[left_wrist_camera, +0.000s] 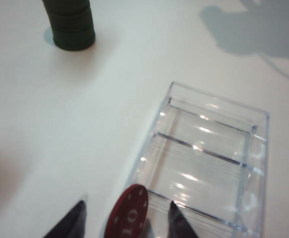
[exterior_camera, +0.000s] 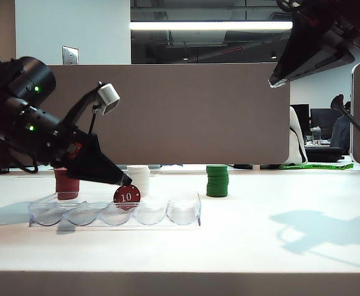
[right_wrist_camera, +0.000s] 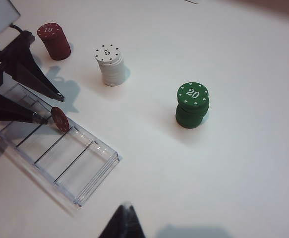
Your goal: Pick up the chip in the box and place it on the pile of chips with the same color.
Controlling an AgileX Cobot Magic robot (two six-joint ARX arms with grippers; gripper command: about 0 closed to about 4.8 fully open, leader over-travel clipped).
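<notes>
Reaching down into the box (exterior_camera: 115, 213), our left end effector (left_wrist_camera: 127, 215) has its two fingers spread apart, one on each side of the chip (left_wrist_camera: 129, 216), so we can pinch its flat faces. That dark red chip stands on its edge in a slot. Its pile of chips (right_wrist_camera: 55, 40) waits at about ten o'clock from the box on the table (exterior_camera: 278, 228), beside the white stack (right_wrist_camera: 109, 64). Our right end effector (right_wrist_camera: 122, 223) hangs high up; it is fully shut.

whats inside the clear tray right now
Only the dark red chip, standing on edge in the clear tray between the left gripper's open fingers. The other visible slots are empty; the gripper covers part of the near end.
</notes>
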